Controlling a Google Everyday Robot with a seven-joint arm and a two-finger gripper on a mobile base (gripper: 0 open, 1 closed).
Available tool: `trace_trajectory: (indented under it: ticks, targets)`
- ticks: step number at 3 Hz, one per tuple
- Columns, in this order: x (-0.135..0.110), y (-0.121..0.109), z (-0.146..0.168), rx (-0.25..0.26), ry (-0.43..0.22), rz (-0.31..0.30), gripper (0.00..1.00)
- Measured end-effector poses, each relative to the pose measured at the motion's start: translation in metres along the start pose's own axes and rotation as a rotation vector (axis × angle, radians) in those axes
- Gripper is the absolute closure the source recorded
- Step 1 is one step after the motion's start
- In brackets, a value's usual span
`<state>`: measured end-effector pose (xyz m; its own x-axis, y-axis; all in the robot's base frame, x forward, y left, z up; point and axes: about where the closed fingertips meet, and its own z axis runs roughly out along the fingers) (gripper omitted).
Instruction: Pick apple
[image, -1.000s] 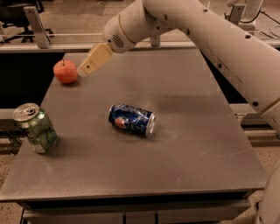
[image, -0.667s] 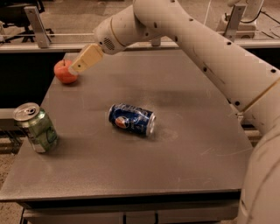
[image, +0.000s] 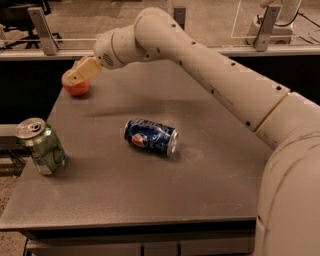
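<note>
Pincer sits at the apple on the table's far left corner; open or closed, cannot tell.

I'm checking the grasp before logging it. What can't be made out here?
Camera view, apple: its upper part is hidden behind the tool, at the table far left corner; whether they touch cannot be told.
Camera view, arm: its base is cut off by the right and bottom edges.
</note>
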<state>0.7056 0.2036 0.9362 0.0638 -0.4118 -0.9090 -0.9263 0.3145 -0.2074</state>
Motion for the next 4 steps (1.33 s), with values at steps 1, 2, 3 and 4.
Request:
trace_trajectory:
  ticks: [1, 2, 3, 4]
  targets:
    - [0.004, 0.012, 0.035, -0.039, -0.03, 0.046, 0.0]
    - [0.007, 0.032, 0.069, -0.099, -0.022, 0.052, 0.0]
    - [0.017, 0.04, 0.084, -0.104, -0.009, 0.068, 0.0]
    - [0.036, 0.039, 0.087, -0.078, 0.014, 0.092, 0.0]
